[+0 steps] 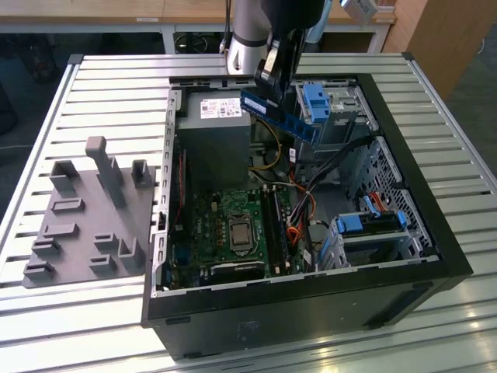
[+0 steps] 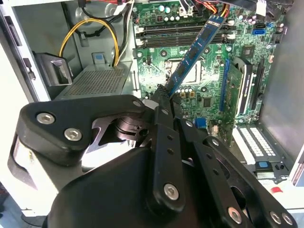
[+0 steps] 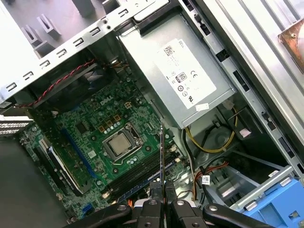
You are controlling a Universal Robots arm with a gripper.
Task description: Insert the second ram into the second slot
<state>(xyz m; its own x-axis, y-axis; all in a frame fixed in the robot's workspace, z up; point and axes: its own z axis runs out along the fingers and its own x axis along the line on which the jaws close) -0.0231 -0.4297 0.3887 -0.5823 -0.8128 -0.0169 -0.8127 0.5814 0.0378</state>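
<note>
**Ram held in the air above the open case**

At the exterior view's left, a grey fixture [image 1: 89, 221] lies on the slatted table [image 1: 116, 85], beside the case [image 1: 311, 307]. Inside the case, the power supply [image 1: 213, 140] sits at the far side. The motherboard [image 1: 233, 229] lies nearer, with its slots [image 1: 273, 225] along its right edge. The gripper [image 1: 265, 92] hangs over the case's far edge, pinched tight on the middle of the ram [image 1: 291, 123]. The ram slants in the air, well clear of the slots. Blue drive clips [image 1: 318, 101] stand just to its right.
</note>
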